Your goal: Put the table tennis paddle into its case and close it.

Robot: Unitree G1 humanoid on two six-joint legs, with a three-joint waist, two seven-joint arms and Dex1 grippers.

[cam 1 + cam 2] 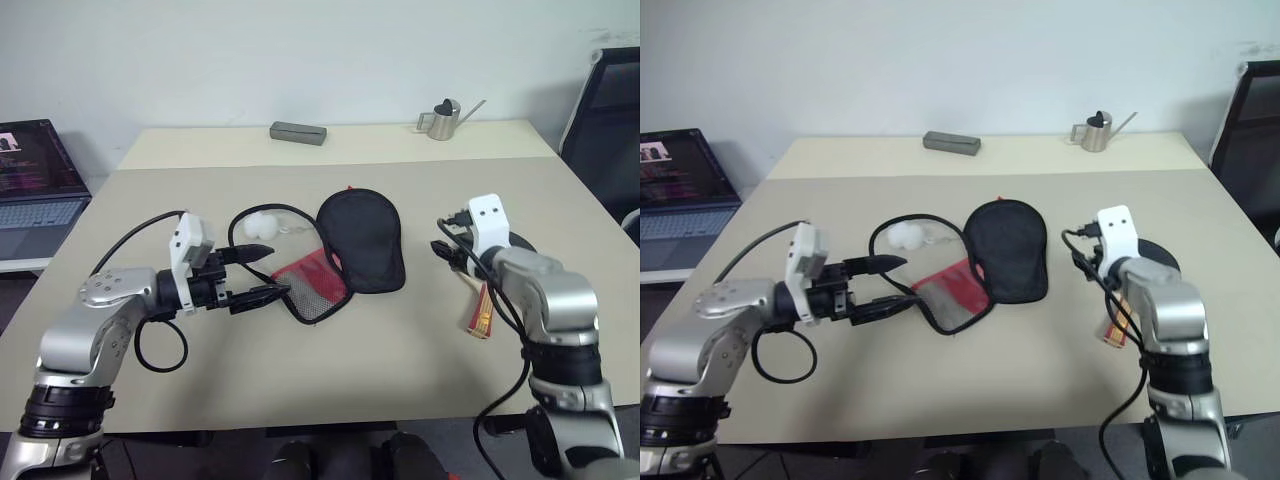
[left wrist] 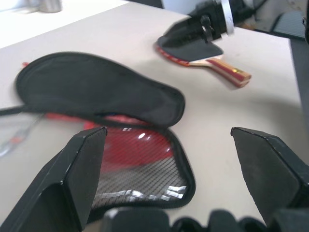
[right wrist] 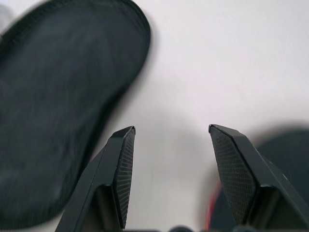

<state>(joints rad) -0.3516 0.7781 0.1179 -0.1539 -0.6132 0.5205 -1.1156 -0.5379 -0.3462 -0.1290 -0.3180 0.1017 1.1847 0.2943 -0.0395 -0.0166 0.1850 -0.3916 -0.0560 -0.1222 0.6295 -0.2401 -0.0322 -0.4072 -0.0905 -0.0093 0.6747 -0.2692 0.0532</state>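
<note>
The table tennis paddle (image 2: 203, 50) lies centre-right on the beige table (image 1: 400, 370), under the right gripper (image 3: 171, 159), whose fingers are spread and empty. The case (image 1: 350, 245) lies unzipped mid-frame. The left gripper (image 1: 262, 272), wide open, holds nothing. A white wall runs across the top, a laptop (image 1: 35, 190) sits far left, and dark floor and the arms fill the bottom.

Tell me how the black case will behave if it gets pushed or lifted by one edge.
The case is probably floppy: its open flap lies flat and its mesh half curves loosely. It looks light, so a push would likely slide it across the table rather than tip it.
</note>
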